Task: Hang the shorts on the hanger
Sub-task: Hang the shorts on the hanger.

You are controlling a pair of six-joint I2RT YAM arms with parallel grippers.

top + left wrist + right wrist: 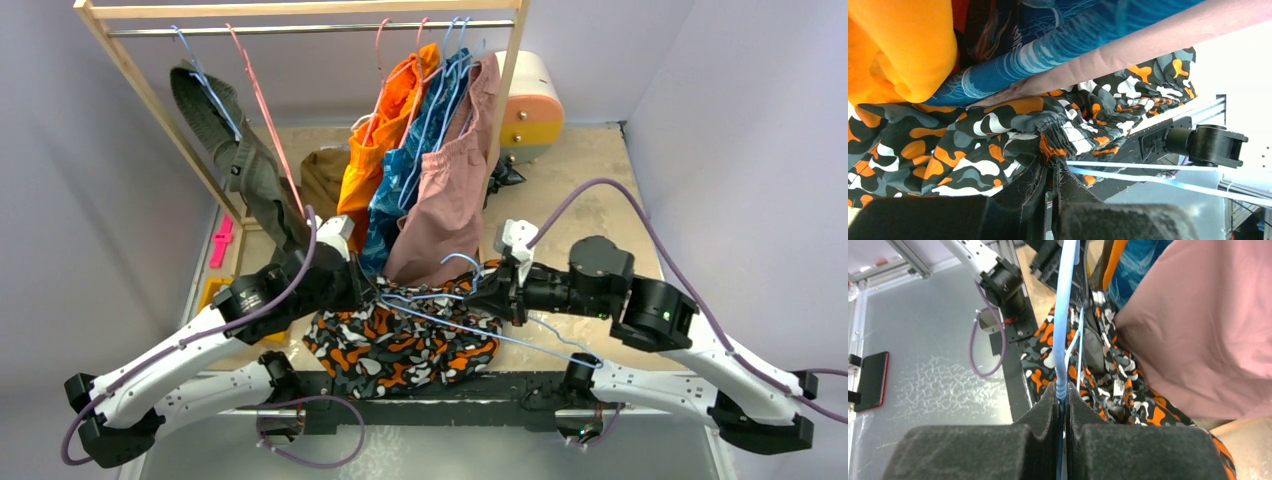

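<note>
The camouflage shorts (400,345) lie bunched at the near middle of the table between both arms. My left gripper (362,287) is shut on their gathered waistband (1054,145). The light-blue wire hanger (470,325) lies across the shorts, its wires passing just right of my left fingers (1158,175). My right gripper (490,290) is shut on the hanger's wire, which runs straight up from between the pads in the right wrist view (1064,340). The shorts also show under the hanger in that view (1108,375).
A wooden rack (300,20) at the back holds orange (385,130), blue (420,150) and dusty-pink (455,180) garments hanging close above the grippers. A dark grey garment (230,150) hangs at the left. A cream-and-orange box (530,105) stands at the back right.
</note>
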